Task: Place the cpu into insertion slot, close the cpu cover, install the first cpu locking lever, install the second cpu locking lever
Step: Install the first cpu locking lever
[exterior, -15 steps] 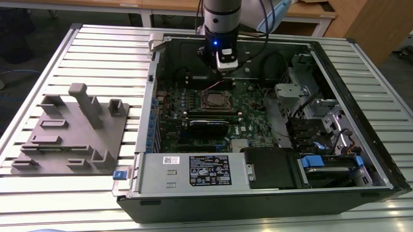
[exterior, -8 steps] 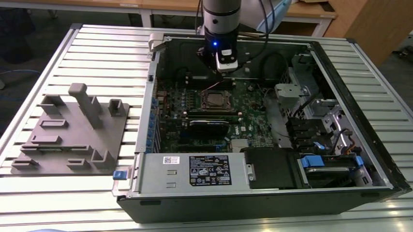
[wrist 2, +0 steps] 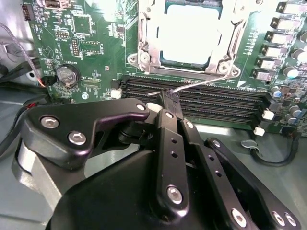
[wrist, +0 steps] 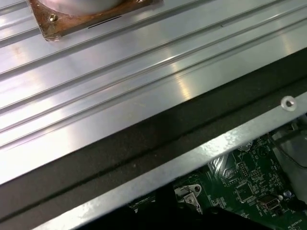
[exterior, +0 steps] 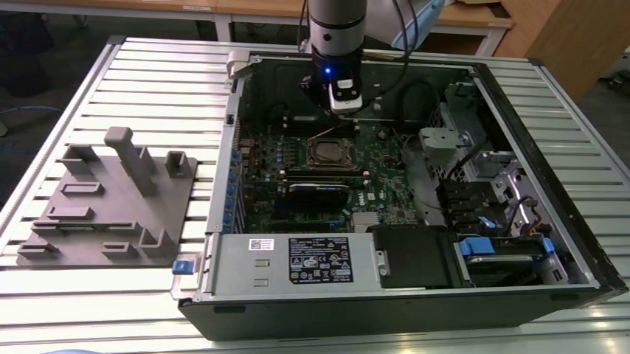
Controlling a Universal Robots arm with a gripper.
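Silvery lever wire (wrist 2: 201, 84) sits against the tip of the closed gripper (wrist 2: 170, 99) just beside the cover (wrist 2: 144, 45) over the cpu (wrist 2: 189, 33) mid-board; it could spring free if the thin grip slips.

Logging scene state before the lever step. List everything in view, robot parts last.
Open black computer case: 1, on the slatted silver aluminium table.
Green motherboard: 1, inside the case.
Dull silver square cpu: 1, seated in the socket.
Silvery metal cpu cover frame: 1, down around the chip.
Thin silver wire locking lever: 1, beside the socket, its end at the pincer tip.
Black memory slots: several, beside the socket.
Grey plastic fixture tray: 1, on the exterior view's left.
Black pincer: 1, on the lever.
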